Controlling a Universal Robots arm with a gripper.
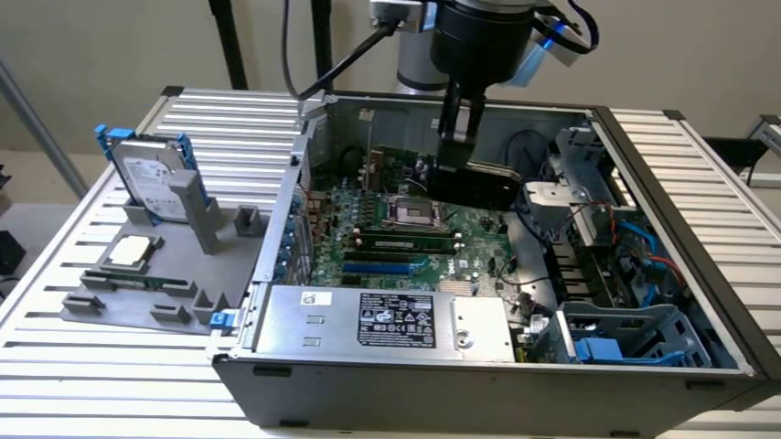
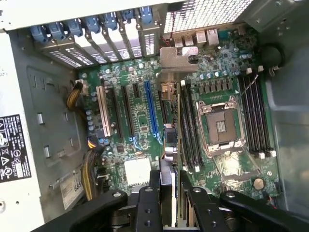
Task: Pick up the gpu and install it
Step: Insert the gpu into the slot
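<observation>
My gripper [image 1: 459, 137] hangs inside the open computer case [image 1: 683, 247], shut on the gpu [image 1: 474, 183], a black card held on edge above the green motherboard [image 1: 390, 240]. From the wrist the gpu [image 2: 172, 145] appears edge-on between my black fingers [image 2: 154, 195], and its silver bracket [image 2: 176, 57] points toward the rear slot openings. The card hovers over the board between the long blue slot [image 2: 151, 113] and the processor socket [image 2: 219, 126], not touching either. My gripper [image 2: 172, 198] clamps the card's upper edge.
Left of the case, a grey stand [image 1: 123, 306] holds a silver hard drive [image 1: 153, 174] in a blue-handled carrier, a square chip [image 1: 132, 251] and a narrow green memory stick [image 1: 137, 277]. A power supply [image 1: 379, 320] fills the case's near side. Cables and drive bays [image 1: 616, 274] crowd the exterior view's right.
</observation>
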